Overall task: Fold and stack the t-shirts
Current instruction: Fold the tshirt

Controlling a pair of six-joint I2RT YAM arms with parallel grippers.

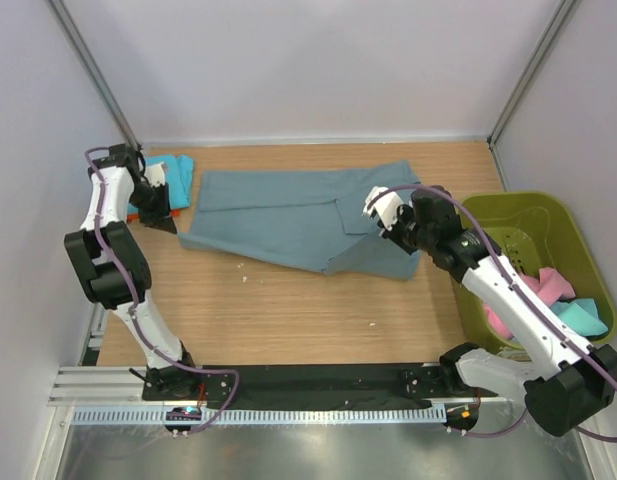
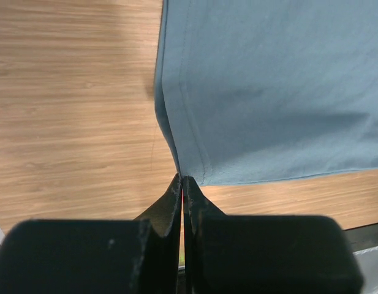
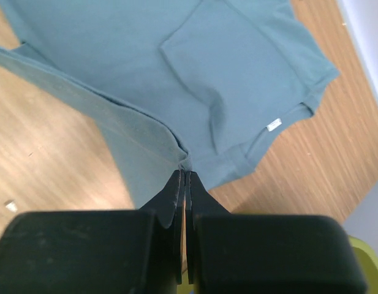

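Observation:
A large slate blue-grey t-shirt point(image 1: 288, 215) lies spread across the middle of the table, partly folded over itself. My left gripper point(image 1: 168, 226) is at its left corner. In the left wrist view that gripper point(image 2: 182, 178) is shut on the shirt's hemmed corner point(image 2: 195, 165). My right gripper point(image 1: 371, 218) is over the shirt's right part. In the right wrist view it point(image 3: 185, 173) is shut on a bunched fold point(image 3: 184, 158) of the shirt, near the neckline and its small white label point(image 3: 273, 125). A folded turquoise t-shirt point(image 1: 175, 180) lies at the back left.
An olive-green plastic basket point(image 1: 528, 204) stands at the right edge, with pink point(image 1: 548, 285) and turquoise point(image 1: 580, 315) cloth inside; my right arm reaches past its left wall. Bare wood lies in front of the shirt. A black rail runs along the near edge.

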